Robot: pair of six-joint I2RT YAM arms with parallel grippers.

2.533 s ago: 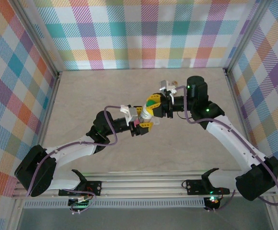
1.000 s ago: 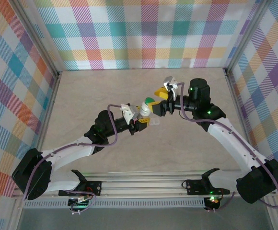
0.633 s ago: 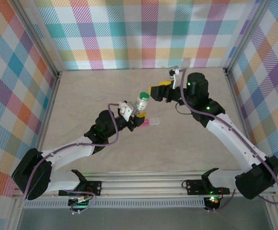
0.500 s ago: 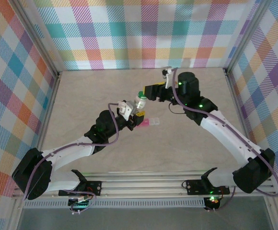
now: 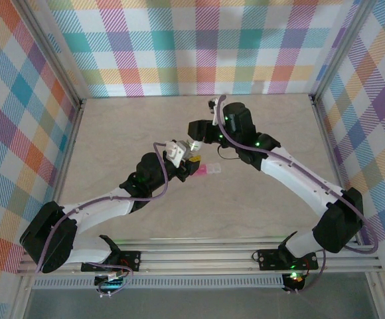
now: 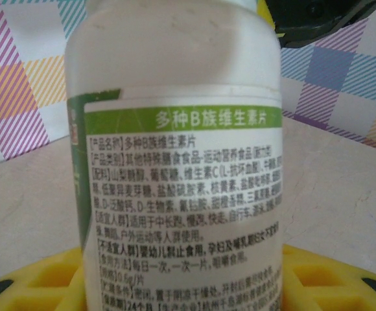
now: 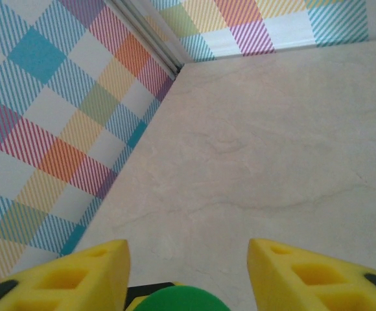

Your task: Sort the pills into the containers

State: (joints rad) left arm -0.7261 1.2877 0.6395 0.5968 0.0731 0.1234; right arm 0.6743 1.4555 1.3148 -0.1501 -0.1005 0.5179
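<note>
My right claw [image 7: 187,251], just swung across, jaws narrowing yet still apart, straddles the green cap [image 7: 180,299] of the bottle [image 6: 175,162] my left claw [image 5: 188,158] grips near the pink containers [image 5: 210,171] on the worktop [image 5: 265,206], so uncapping seems next.

Overhead: above the near edge, whole beige table [image 5: 113,133]. My left wrist: close on white green-labelled bottle [image 6: 175,162]. My right wrist: over its green cap [image 7: 178,299], facing the table's far-left corner.
</note>
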